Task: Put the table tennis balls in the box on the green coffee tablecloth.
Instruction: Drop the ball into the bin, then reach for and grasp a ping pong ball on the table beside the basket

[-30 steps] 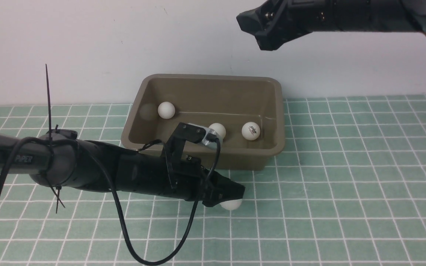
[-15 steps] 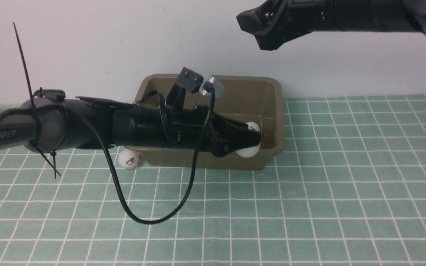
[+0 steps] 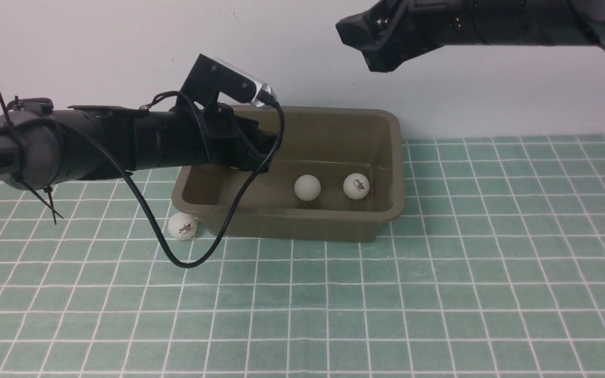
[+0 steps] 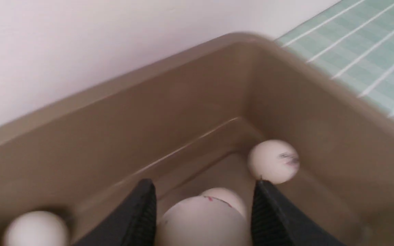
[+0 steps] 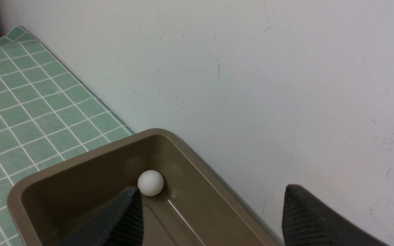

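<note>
The olive-brown box [image 3: 308, 227] stands on the green coffee tablecloth [image 3: 439, 294] against the wall. Three table tennis balls [image 3: 308, 187] [image 3: 356, 186] lie on its floor. Another ball [image 3: 182, 227] rests on the cloth at the box's front left corner. My left gripper [image 3: 267, 157] hovers over the left part of the box. It is shut on a ball [image 4: 197, 223] that the front view hides. Inside the box [image 4: 183, 102] a printed ball [image 4: 274, 160] and a corner ball [image 4: 34, 229] show. My right gripper [image 3: 366, 44] hangs open and empty, high above the box's back rim.
A black cable [image 3: 176, 257] loops down from the left arm over the box's front left and the cloth. The white wall [image 3: 124, 63] stands right behind the box. The right wrist view shows a ball [image 5: 150, 182] in a box corner [image 5: 80, 184].
My left arm lifted a ball off the cloth in front of the box, carried it over the box, then swung back left. The ball by the box's corner came into view.
</note>
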Available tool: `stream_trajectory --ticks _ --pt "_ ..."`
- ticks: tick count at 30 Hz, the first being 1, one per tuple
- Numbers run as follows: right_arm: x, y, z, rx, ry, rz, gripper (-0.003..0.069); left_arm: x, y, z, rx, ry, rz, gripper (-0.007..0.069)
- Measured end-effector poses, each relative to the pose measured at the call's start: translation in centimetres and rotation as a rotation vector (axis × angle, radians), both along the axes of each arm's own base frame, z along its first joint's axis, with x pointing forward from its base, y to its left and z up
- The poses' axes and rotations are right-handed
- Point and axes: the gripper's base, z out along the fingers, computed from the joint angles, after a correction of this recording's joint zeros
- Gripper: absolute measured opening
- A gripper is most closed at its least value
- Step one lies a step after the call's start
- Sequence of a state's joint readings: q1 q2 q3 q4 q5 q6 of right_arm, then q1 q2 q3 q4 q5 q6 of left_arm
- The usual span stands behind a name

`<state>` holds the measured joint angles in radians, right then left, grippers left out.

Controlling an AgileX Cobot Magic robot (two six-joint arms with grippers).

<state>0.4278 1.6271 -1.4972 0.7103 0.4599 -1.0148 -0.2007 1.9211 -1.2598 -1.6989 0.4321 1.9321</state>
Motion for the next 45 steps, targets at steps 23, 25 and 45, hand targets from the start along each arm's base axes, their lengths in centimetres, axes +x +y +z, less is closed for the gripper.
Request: stream_trajectory --ticks 23,25,45 --pt "-0.1 0.1 -0.1 0.007 0.020 0.012 0.0497 -3.9 2.6 10.0 -0.016 -0.182 0.212 0.0539" --pt "-0.1 0.1 -0.1 0.006 0.022 0.014 0.0497 -6.3 3.3 11.9 -0.031 -0.212 0.245 0.0519" --pt "-0.2 0.2 -0.2 0.010 0.033 0.021 0.0496 -16.7 2.5 11.0 0.034 0.261 -0.128 0.0426"
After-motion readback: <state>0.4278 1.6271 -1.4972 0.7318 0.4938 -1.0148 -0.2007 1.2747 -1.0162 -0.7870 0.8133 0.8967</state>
